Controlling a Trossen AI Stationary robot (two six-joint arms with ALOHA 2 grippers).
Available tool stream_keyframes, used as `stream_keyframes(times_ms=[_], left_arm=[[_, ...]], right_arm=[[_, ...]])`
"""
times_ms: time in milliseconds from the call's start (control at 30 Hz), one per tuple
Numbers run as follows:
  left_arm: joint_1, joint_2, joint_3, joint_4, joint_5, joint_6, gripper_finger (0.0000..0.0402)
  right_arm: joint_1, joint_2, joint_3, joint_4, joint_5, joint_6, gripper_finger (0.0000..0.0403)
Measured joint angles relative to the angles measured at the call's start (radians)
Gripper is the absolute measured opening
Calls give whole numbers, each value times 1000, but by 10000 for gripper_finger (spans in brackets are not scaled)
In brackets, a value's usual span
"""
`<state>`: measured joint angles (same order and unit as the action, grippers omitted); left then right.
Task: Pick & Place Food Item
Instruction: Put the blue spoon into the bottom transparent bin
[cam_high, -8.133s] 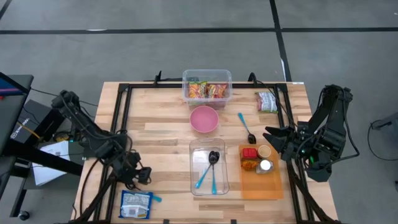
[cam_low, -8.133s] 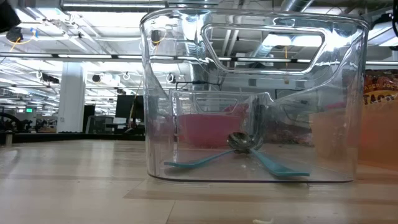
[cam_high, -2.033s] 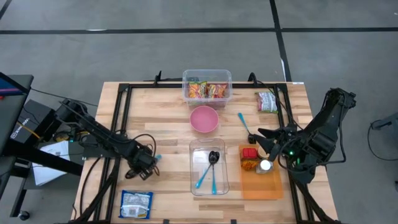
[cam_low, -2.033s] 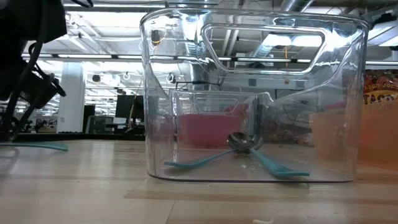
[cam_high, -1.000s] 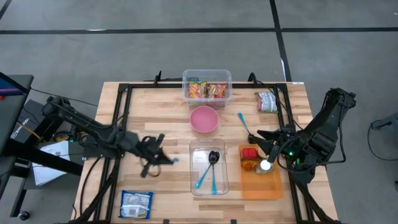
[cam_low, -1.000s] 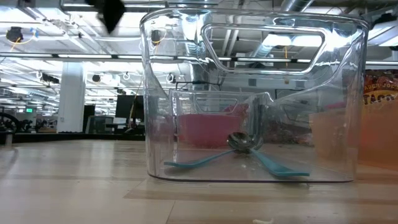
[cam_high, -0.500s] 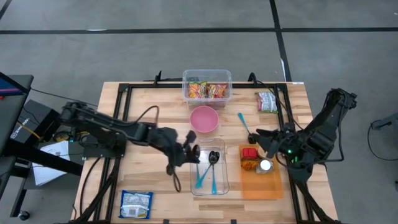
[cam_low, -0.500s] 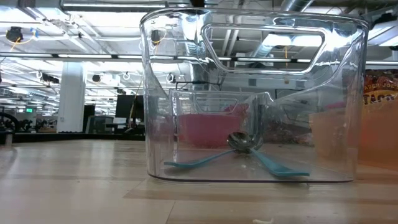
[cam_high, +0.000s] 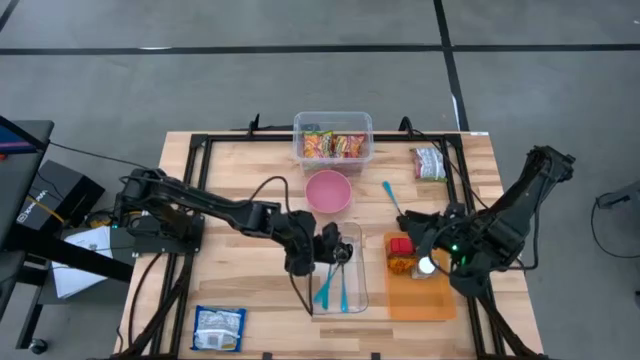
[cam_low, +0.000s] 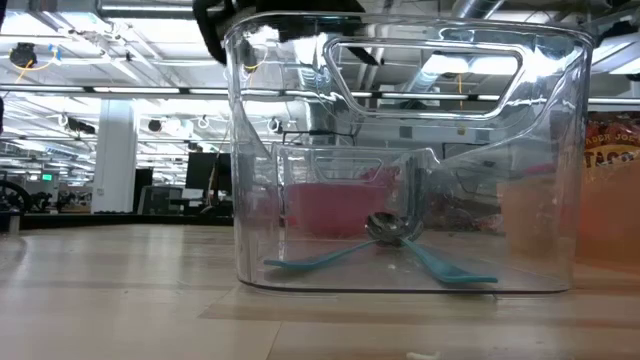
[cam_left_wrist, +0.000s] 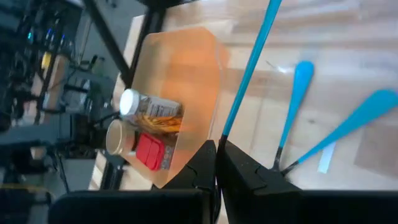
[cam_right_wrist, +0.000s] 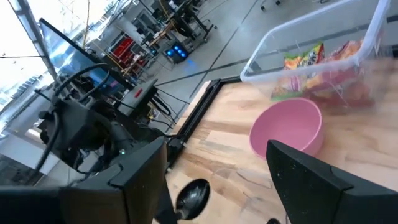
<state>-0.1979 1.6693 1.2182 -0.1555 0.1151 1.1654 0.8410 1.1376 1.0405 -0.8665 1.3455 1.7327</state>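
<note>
A clear tub (cam_high: 310, 272) stands mid-table with two teal-handled spoons (cam_low: 385, 250) lying on its floor. My left gripper (cam_high: 328, 245) hangs over the tub's left part, above its rim (cam_low: 235, 30), shut on a third teal spoon (cam_left_wrist: 249, 68). My right gripper (cam_high: 420, 232) hovers open over the far left corner of the orange tray (cam_high: 420, 300), which carries a red packet (cam_high: 401, 246) and small jars (cam_high: 427, 265). Nothing lies between its fingers (cam_right_wrist: 311, 180). My left gripper pinches the spoon's black neck, next to the teal handle (cam_left_wrist: 221, 134), between its two shut fingers (cam_left_wrist: 202, 163). The fingers come slanting down from the table's left. The handle runs on past the fingertips, roughly in line with them, lifted clear above the tub's floor.
A pink bowl (cam_high: 328, 191) and a clear bin of snack packs (cam_high: 333, 140) sit toward the far edge. One more spoon (cam_high: 393, 203) lies between bowl and tray. There is a packet (cam_high: 430, 162) at the far right and a chip bag (cam_high: 218, 328) at the near left.
My left gripper has travelled toward the table's right edge, from the open table left of the tub to above the tub, carrying the teal spoon after shutting on it.
</note>
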Motion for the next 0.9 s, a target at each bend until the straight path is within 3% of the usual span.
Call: stream_keyframes(times_ms=[433,900], left_arm=[[-2,157,-1,67,-15,263,6],[-3,158,-1,24,-5,268,6]], right_arm=[[-34,80,0,8,-15,101,267],[-46,80,0,0,-15,93,267]])
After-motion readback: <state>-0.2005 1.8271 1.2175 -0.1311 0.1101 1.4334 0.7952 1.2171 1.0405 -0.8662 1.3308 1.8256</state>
